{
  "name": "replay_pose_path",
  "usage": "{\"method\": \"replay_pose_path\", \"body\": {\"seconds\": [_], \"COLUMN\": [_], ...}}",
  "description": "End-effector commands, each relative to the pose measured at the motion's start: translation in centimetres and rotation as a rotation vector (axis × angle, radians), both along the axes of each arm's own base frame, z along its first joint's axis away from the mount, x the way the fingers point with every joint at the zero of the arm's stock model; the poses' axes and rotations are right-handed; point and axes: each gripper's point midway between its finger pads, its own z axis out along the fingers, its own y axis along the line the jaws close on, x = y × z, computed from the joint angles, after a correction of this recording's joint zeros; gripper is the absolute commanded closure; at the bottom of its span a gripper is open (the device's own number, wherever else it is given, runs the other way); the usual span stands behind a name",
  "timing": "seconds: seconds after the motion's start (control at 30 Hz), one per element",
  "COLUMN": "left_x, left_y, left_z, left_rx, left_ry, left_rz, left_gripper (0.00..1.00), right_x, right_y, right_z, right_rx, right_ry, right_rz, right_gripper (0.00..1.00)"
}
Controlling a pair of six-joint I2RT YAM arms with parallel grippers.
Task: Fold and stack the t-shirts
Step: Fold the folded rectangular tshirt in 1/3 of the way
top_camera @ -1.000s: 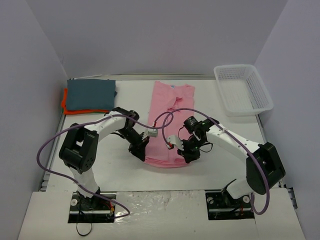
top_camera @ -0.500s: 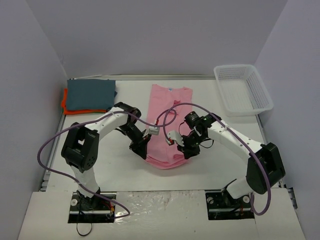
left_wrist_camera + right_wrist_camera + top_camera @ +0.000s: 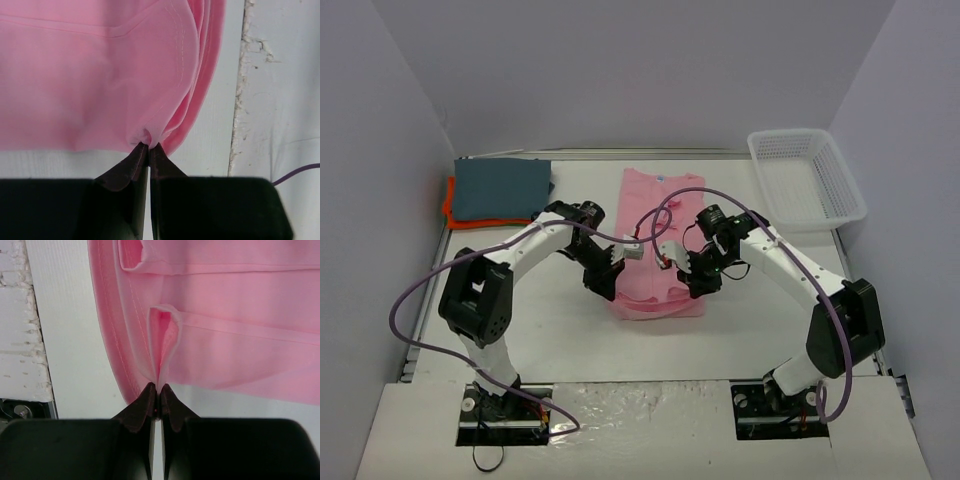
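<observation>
1. Left end effector [image 3: 148,146] is pressed together, pinching one hem corner of the pink t-shirt [image 3: 658,200], cloth bunched at the tips
2. Right end effector [image 3: 158,387] is pinched shut on the other hem corner, with a small pleat of pink cloth rising from its tips
3. Pink t-shirt lies mid worktop [image 3: 550,330] as a long narrow strip with the collar at the far end; the sides look already folded in
4. The gripped hem sits over the shirt's body with a crease nearer the arm bases, so I judge the bottom-to-collar fold is underway, not finished
5. Dark blue-grey t-shirt [image 3: 502,187] lies folded on top of the orange t-shirt [image 3: 450,207] at the far left corner, well apart from the pink one; these two look done and stacked
6. Left to do, by my read: lay the hem down, maybe fold again, then move the pink one onto that stack
7. White basket [image 3: 760,170] stands at the far right, not involved
</observation>
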Motion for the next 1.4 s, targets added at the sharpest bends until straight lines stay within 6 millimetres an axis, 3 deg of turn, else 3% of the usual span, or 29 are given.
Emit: {"method": "replay_pose_path", "body": {"seconds": [0.0, 0.57, 0.87, 1.37], "left_x": [2.0, 8.0, 10.1, 14.1], "left_y": [-0.2, -0.9, -1.0, -1.3], "left_z": [2.4, 5.5, 4.9, 3.8], "left_rx": [-0.029, 0.001, 0.03, 0.062], "left_ry": [-0.124, -0.287, -0.302, -0.319], "left_rz": [0.047, 0.16, 0.18, 0.22], "left_gripper": [0.98, 0.98, 0.98, 0.98], "right_x": [0.8, 6.0, 9.2, 13.4], "right_y": [-0.9, -1.0, -1.7, -2.0], "right_z": [0.2, 0.8, 1.0, -0.3], "right_rx": [-0.04, -0.074, -0.09, -0.113], "right_ry": [0.016, -0.038, -0.078, -0.091], "right_rz": [-0.025, -0.105, -0.15, -0.177], "right_gripper": [1.0, 1.0, 1.0, 1.0]}}
